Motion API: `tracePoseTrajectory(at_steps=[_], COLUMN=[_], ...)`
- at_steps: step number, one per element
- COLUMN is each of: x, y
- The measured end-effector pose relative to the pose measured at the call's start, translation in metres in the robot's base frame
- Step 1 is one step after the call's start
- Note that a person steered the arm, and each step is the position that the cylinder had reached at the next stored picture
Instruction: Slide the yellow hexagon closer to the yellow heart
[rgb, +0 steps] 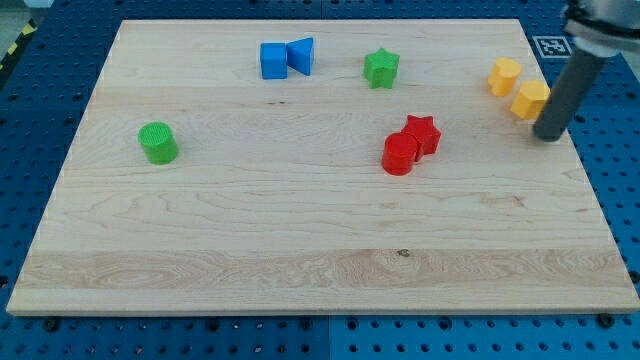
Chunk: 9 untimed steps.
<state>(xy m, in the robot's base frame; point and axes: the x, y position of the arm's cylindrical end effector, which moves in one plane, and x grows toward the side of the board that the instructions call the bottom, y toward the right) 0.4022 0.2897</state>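
- My tip (548, 137), the end of a smooth dark rod and no claw, rests on the pale wooden bench (300, 230).
- The yellow hexagon block (530, 99) sits just upper-left, apparently apart from the rod.
- The yellow heart block (504, 76) lies just beyond.

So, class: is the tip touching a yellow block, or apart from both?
Apart from both, it seems: my tip sits in front of the lower yellow block; the rod only overlaps it in view.
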Motion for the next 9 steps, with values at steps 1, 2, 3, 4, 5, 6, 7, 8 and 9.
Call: tracePoseTrajectory(at_steps=[1, 2, 3, 4, 5, 6, 7, 8, 9], x=[-0.04, -0.05, -0.053, -0.048, -0.021, -0.021, -0.021, -0.021, -0.02], y=[0.014, 0.014, 0.013, 0.037, 0.054, 0.045, 0.033, 0.013, 0.001])
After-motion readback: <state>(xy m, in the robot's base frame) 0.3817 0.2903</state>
